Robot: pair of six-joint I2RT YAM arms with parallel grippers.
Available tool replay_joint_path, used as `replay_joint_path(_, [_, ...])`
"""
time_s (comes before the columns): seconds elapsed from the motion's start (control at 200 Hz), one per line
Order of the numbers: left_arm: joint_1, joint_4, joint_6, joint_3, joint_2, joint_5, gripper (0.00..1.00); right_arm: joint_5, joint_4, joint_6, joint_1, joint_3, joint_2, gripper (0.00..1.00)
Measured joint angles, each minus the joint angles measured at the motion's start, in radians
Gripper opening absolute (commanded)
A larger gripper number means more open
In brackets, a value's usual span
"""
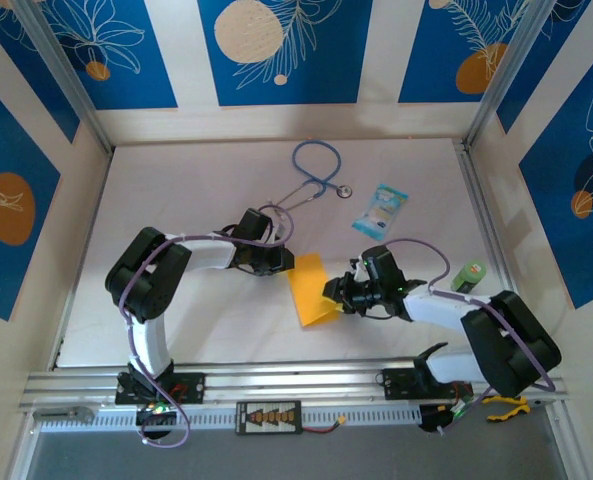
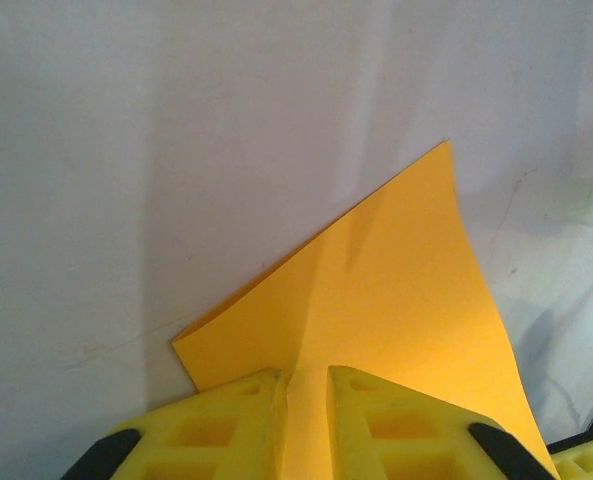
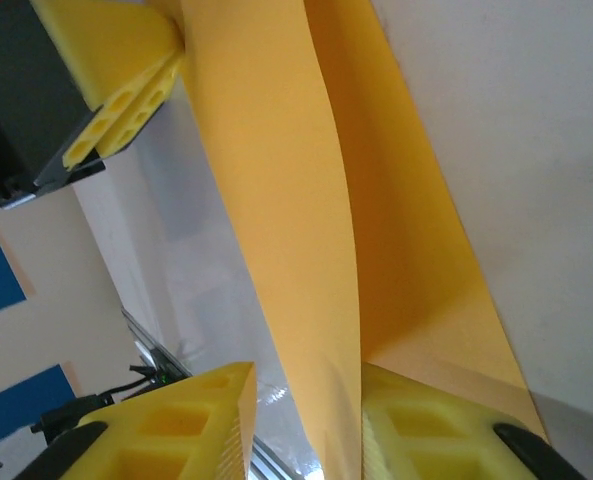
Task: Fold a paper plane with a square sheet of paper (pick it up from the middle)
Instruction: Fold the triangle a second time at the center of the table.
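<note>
One centre fold looks done on the square sheet of paper (image 1: 310,290). The left gripper (image 2: 304,380) is part open at it. The right gripper (image 3: 307,372) straddles it narrowly, and I cannot tell whether it grips. Nose and wing folds are left.

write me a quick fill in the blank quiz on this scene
1. In the top view, the stethoscope lies to the ___ of the light-blue packet.
2. The left gripper is part open at a folded orange-yellow sheet of ___.
3. The small object beside the right arm is ___ in colour.
Missing words: left; paper; green.
</note>
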Motion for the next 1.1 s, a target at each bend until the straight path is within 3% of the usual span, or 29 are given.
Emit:
replay_joint_path(0.17, [0.0,0.01,0.002,0.0,-0.003,0.014,0.29,-0.022,-0.017,-0.048,-0.01,0.013,0.024,0.12])
replay_joint_path(0.26, [0.0,0.019,0.005,-0.003,-0.013,0.014,0.38,-0.026,-0.026,-0.058,-0.016,0.018,0.039,0.09])
replay_joint_path(0.495, [-0.001,0.016,0.006,-0.025,-0.132,-0.039,0.41,0.02,0.006,0.006,-0.012,0.018,0.063,0.02])
replay_joint_path(0.8, [-0.001,0.088,-0.08,-0.089,-0.207,-0.05,0.35,0.18,0.071,0.177,0.057,0.032,0.066,0.03])
replay_joint_path(1.101, [-0.021,0.124,-0.122,-0.051,-0.056,0.013,0.23,0.172,0.1,0.196,0.081,0.046,0.098,0.22])
